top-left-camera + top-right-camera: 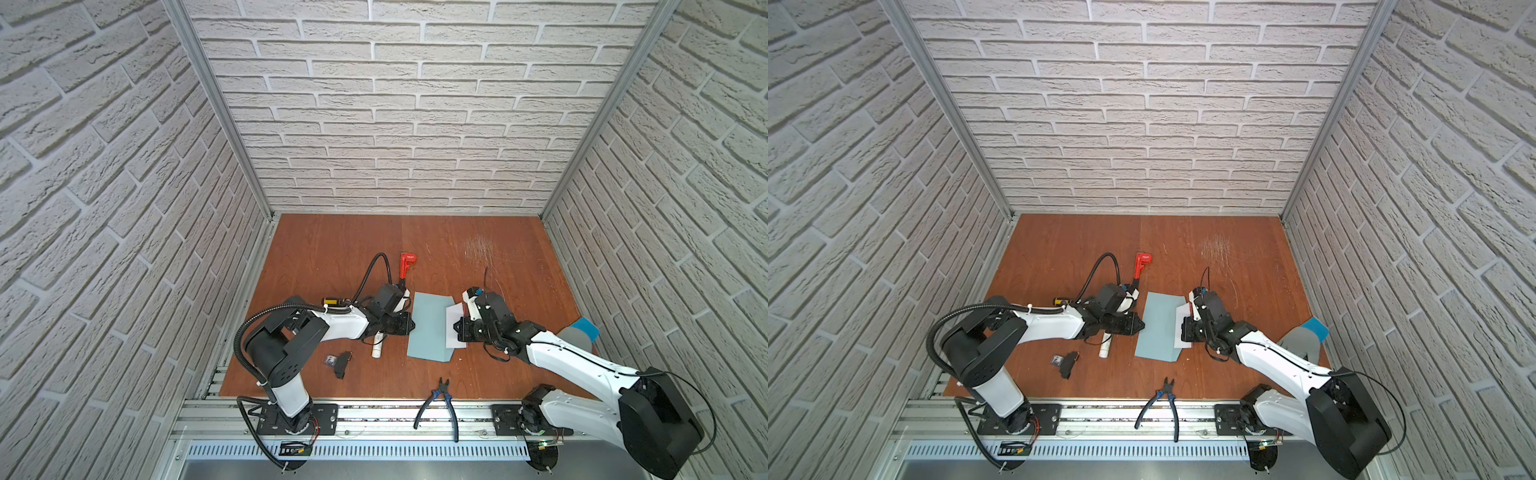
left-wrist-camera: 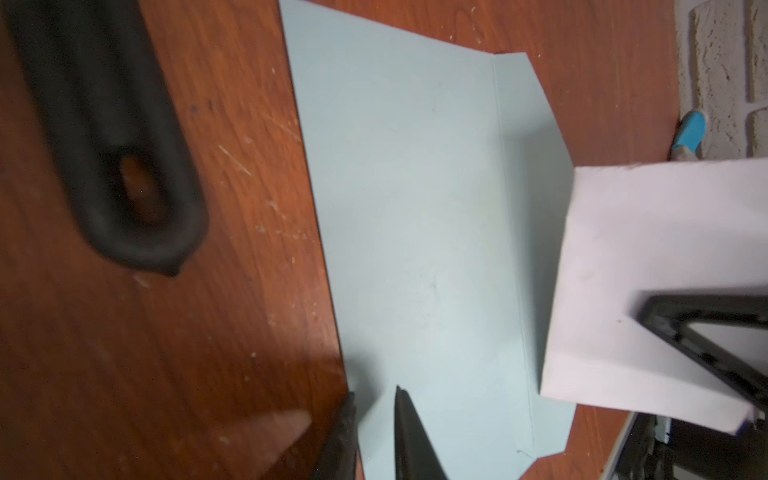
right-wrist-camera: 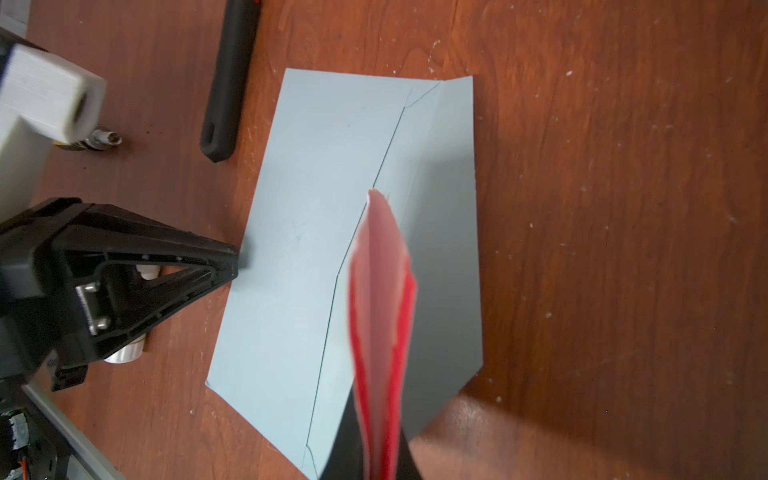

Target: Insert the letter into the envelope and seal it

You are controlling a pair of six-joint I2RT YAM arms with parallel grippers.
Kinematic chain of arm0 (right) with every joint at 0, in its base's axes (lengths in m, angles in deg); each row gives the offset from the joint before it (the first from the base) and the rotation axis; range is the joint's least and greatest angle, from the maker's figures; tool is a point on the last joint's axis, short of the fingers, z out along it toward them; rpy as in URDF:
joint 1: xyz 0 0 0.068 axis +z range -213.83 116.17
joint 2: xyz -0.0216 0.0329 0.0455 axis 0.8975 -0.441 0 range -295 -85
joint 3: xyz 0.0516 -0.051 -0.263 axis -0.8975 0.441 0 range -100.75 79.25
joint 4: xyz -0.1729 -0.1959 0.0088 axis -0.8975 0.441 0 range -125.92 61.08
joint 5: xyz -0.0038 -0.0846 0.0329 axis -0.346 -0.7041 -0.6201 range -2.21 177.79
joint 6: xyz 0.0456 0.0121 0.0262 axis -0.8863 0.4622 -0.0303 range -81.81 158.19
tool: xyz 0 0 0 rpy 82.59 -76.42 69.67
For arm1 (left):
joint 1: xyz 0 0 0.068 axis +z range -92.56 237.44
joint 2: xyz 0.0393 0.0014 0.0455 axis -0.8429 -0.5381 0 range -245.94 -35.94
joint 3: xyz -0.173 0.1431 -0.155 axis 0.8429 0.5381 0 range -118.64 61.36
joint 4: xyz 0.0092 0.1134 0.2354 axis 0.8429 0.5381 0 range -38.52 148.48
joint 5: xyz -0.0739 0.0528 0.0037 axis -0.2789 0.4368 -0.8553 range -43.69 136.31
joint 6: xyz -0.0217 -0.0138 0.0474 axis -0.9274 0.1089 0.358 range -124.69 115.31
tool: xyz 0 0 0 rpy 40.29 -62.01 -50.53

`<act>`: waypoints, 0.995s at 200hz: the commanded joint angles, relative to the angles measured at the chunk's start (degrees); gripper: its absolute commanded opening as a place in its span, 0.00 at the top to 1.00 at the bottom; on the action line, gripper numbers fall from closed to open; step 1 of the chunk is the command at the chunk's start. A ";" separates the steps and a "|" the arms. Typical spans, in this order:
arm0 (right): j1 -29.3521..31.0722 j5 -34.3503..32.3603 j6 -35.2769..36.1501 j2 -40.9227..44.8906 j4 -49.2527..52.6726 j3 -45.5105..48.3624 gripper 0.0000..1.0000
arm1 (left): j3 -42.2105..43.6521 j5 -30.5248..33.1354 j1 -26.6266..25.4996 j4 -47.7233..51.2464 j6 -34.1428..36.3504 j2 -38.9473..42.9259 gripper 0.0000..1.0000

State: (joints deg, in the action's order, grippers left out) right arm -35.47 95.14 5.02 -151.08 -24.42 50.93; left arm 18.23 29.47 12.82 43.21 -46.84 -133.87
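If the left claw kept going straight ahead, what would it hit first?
Most likely the envelope: the tips of the left gripper sit right at its edge, with the letter farther on.

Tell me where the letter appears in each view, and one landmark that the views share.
In a top view: the letter, white, right of centre, over the envelope's right edge.
In a top view: the letter, same place.
Left wrist: the letter, big white sheet over the envelope's flap side.
Right wrist: the letter edge-on, red and pink, in the right gripper.
Shared landmark: the envelope, pale blue, in all four.
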 commanded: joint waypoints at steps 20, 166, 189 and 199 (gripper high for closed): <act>0.46 0.11 -2.49 -3.09 2.30 -3.71 0.94 | -0.41 0.59 0.67 4.96 0.23 -3.37 0.81; 0.34 1.42 -5.98 -9.11 11.58 -9.62 0.94 | -3.07 0.99 0.94 11.26 0.75 -7.18 0.85; 0.21 1.55 -6.78 -10.71 12.22 -10.12 0.94 | -3.18 0.87 0.94 11.38 0.75 -7.45 0.86; -0.03 1.69 -7.21 -11.07 12.30 -10.09 0.94 | -3.27 0.85 0.94 11.53 0.80 -7.54 0.86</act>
State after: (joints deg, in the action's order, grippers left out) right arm -35.47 96.23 -0.62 -161.40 -13.71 41.71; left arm 13.55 27.74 13.43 45.68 -46.77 -137.63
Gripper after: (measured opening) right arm 0.059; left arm 0.144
